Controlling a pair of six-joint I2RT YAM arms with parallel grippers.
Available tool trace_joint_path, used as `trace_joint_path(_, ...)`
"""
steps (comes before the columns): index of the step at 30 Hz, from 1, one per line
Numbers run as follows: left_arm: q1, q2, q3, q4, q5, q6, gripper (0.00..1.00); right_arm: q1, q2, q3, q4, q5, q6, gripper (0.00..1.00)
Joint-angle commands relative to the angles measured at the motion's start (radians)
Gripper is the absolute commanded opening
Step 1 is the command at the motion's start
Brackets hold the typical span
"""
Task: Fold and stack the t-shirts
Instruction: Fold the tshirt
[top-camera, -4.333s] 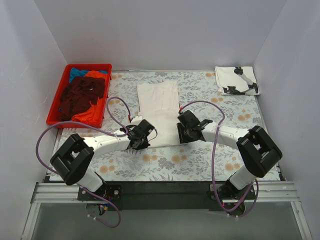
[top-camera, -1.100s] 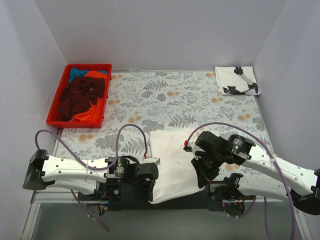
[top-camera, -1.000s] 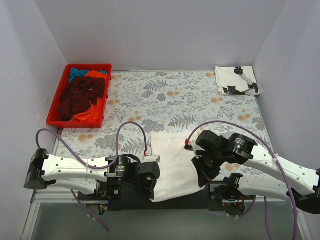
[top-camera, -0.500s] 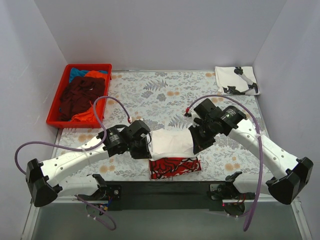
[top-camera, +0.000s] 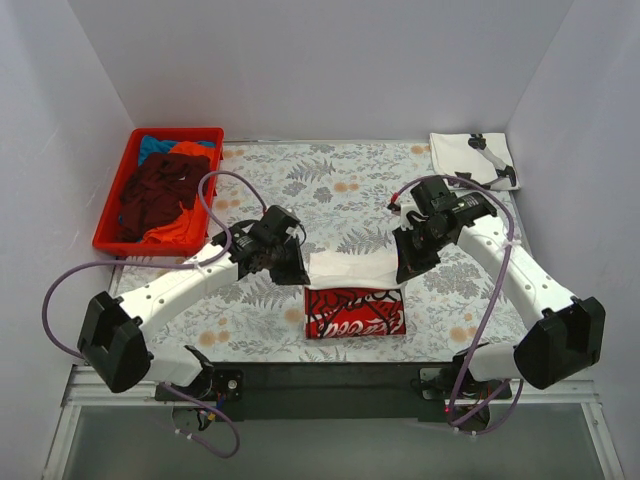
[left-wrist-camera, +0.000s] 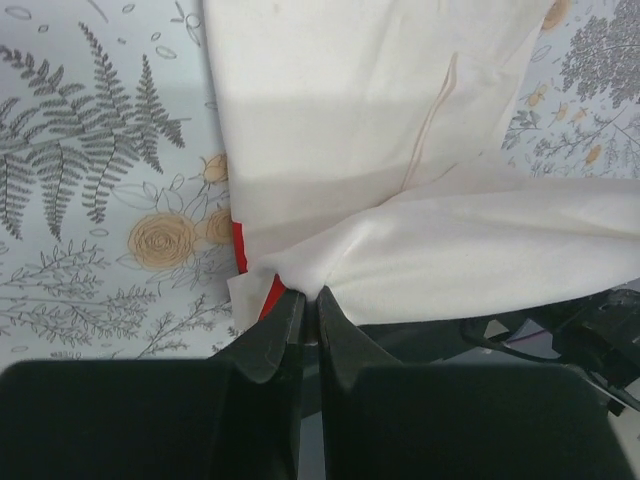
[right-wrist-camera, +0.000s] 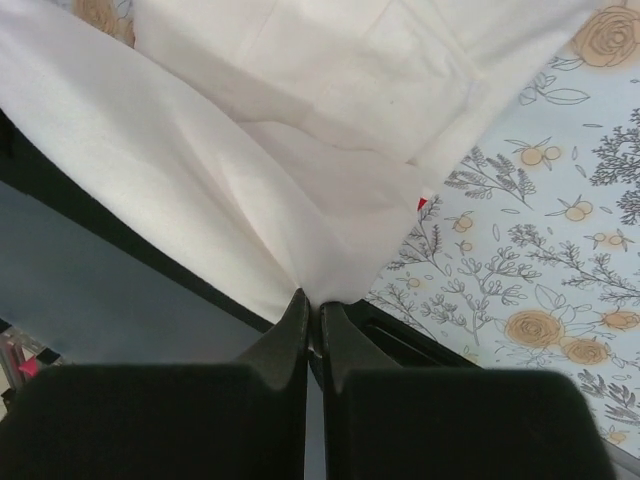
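Our left gripper (left-wrist-camera: 310, 300) is pressed together on a corner of the white t-shirt (left-wrist-camera: 400, 120). Our right gripper (right-wrist-camera: 312, 300) is pinched in the same way on the opposite corner. In both wrist views the cloth runs out from between the fingertips in a tight fold. In the top view the two grippers stand level with each other over the middle of the table (top-camera: 330, 190), and a white band of the shirt is stretched between them.

This is the change. One second ago the shirt hung over the near edge of the table, and both grippers were raised high. Now the arms have carried the held edge away from us, and the red print (top-camera: 355, 312) shows on the part lying just nearer than the grippers. We judge that the fold is halfway done and that the held edge is not yet laid down.

The folded t-shirt (top-camera: 472, 160) with black print lies at the far right corner, well apart. The other t-shirts (top-camera: 160, 190) are in the red crate (top-camera: 125, 247) at the far left.
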Motion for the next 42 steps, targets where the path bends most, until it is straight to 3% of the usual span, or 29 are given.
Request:
trace_joint_path(1, 0.033, 0.047, 0.063, 0.040, 0.012, 0.080, 0.00, -0.053, 0.031, 0.007, 0.026, -0.010, -0.072, 0.01)
trace_joint_path(12, 0.105, 0.245, 0.127, 0.163, -0.020, 0.139, 0.00, -0.176, 0.174, -0.007, 0.141, 0.020, -0.074, 0.01)
trace_joint_path(25, 0.117, 0.394, 0.158, 0.267, -0.134, 0.166, 0.00, -0.188, 0.301, -0.037, 0.284, 0.112, -0.028, 0.01)
trace_joint_path(38, 0.120, 0.440, 0.137, 0.351, -0.238, 0.147, 0.00, -0.188, 0.343, -0.051, 0.387, 0.160, 0.023, 0.01)
trace_joint_path(40, 0.122, 0.454, 0.137, 0.364, -0.241, 0.147, 0.00, -0.190, 0.347, -0.059, 0.403, 0.175, 0.031, 0.06)
trace_joint_path(42, 0.120, 0.461, 0.143, 0.362, -0.243, 0.147, 0.04, -0.188, 0.350, -0.067, 0.413, 0.175, 0.040, 0.19)
